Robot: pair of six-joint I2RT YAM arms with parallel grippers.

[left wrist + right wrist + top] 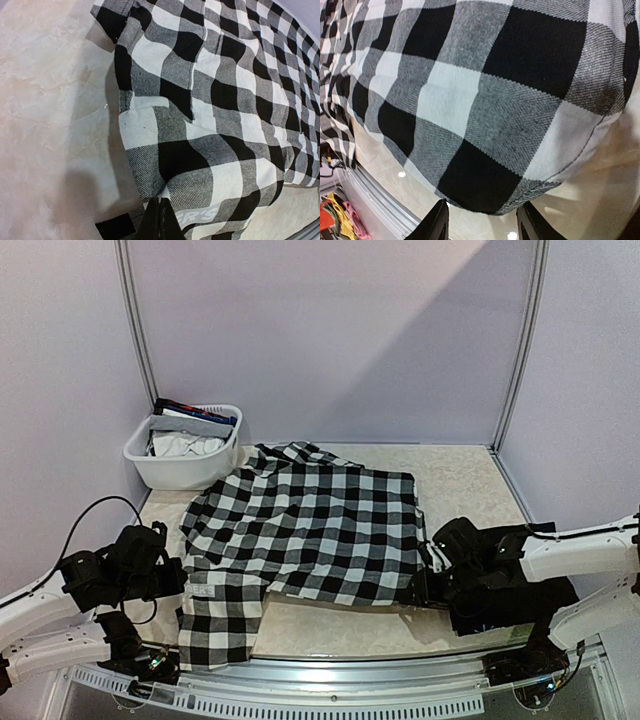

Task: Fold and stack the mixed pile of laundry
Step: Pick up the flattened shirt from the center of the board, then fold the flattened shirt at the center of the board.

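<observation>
The black-and-white checkered shirt lies spread across the middle of the table, with one sleeve hanging toward the front left. My left gripper is at the shirt's left edge. In the left wrist view its fingers are shut, with the cloth puckered at their tips next to a grey label. My right gripper sits at the shirt's right front corner. In the right wrist view it stands open, and the shirt's rounded hem reaches in between the fingertips. The rest of the laundry pile is in the basket, except for a black garment on the table at the right.
A white plastic basket at the back left holds white, grey and blue garments. A metal rail runs along the table's front edge. Walls close in the back and both sides. Coloured cables hang below the table edge.
</observation>
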